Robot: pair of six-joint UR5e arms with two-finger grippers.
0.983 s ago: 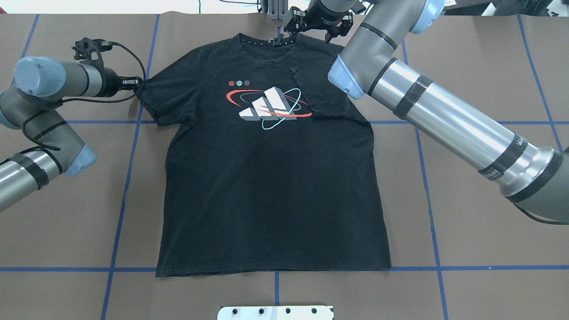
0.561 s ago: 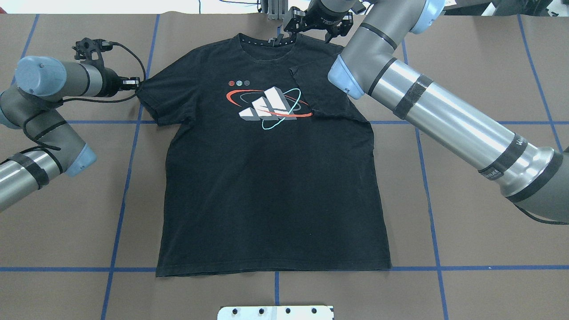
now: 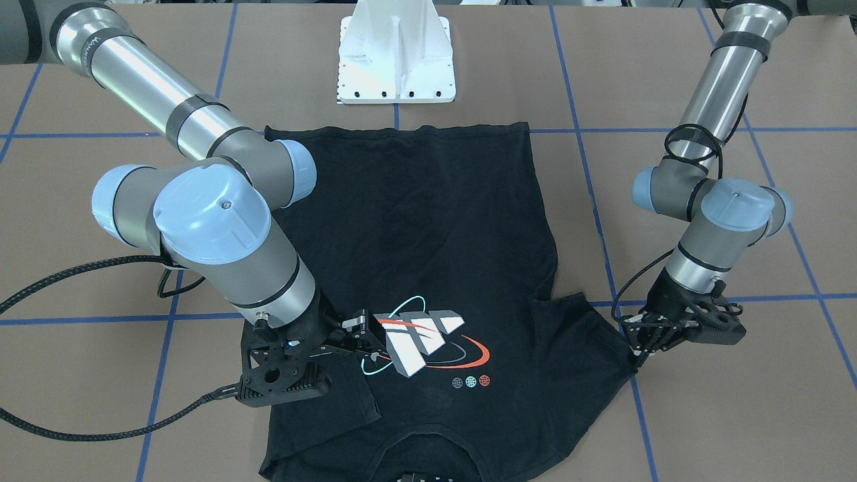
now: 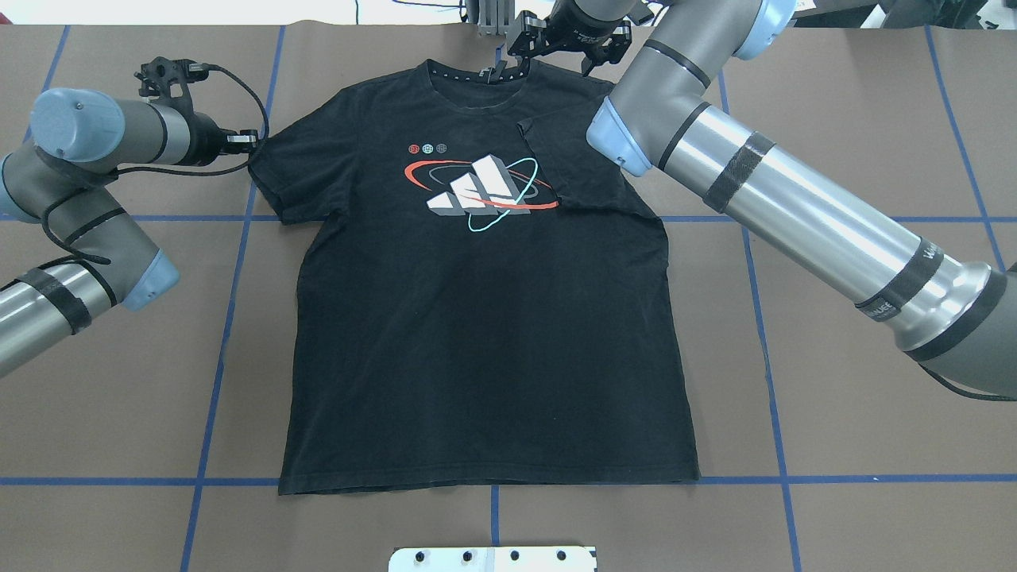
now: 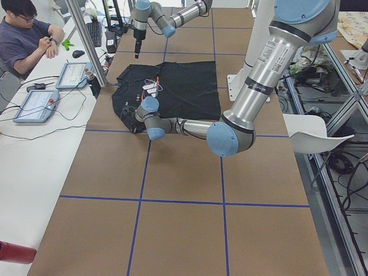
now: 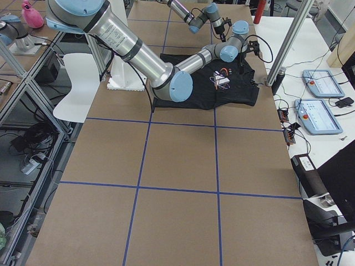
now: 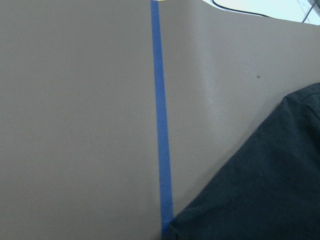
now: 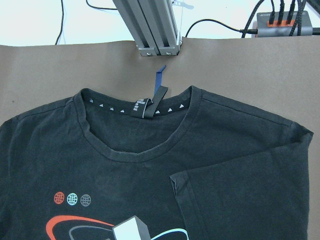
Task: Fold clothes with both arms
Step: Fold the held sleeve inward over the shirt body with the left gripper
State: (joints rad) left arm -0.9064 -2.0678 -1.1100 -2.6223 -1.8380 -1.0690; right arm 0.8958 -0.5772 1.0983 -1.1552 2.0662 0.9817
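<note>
One sleeve is already turned in, so you appear to be early in the folding. The T-shirt (image 4: 477, 334) lies flat on the bench (image 4: 874, 445) with its logo (image 4: 481, 191) up. It spreads directly beneath the right hand (image 3: 367, 333) and runs out sideways to end at the tips of the left hand (image 3: 641, 340).

The folded sleeve (image 4: 572, 167) lies just beside the right hand, its cut edge reaching the rim of the logo. The open sleeve (image 4: 290, 171) points straight at the left hand, which meets its outer corner low on the bench.

Neither hand shows its state plainly. The left one is shut at the sleeve edge, but you cannot tell whether cloth is pinched there or only touched. The right one hangs above the chest with no cloth seen in it. Its gap cannot be told, since its own camera shows only the collar (image 8: 145, 145) ahead of it.

Expect thin, soft cotton. It will be light and limp, with no stiffness to hold a crease, and it is likely to drag and wrinkle across the bench.

Take hold at the stitched edges, where doubled cloth gives you something to bite:
- the sleeve edge in front of the left hand
- the shoulder seams
- the bottom hem (image 4: 485, 479), which lies well away from both hands

Pinch the top layer only and lift it clear before carrying it across. Lay it down rather than pulling, or the whole shirt may slide with you.
</note>
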